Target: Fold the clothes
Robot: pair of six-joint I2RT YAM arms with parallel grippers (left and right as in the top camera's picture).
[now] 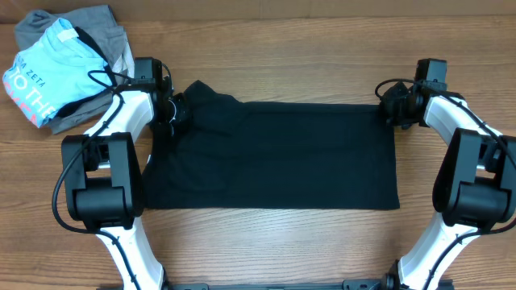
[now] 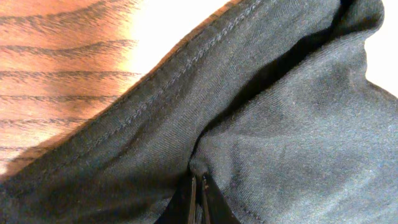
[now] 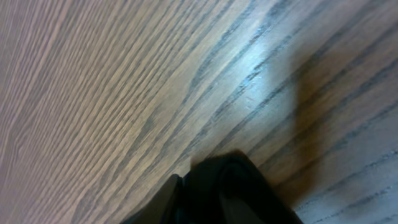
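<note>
While the left pincer (image 1: 174, 112) is clamped on a fold of the shirt (image 1: 274, 153), the right pincer (image 1: 387, 111) sits at the opposite top corner, its grip unclear.
Likely step: taking both top corners. Next calls for lifting them together and folding. The black shirt lies flat between the pincers, bunched at the left one.

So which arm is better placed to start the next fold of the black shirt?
Left: the left gripper pinches a far corner of the black T-shirt; the right gripper shows no sure hold.

The light blue shirt (image 1: 60, 60) reads "A ZETA" and "TO THE" (partly hidden).
</note>
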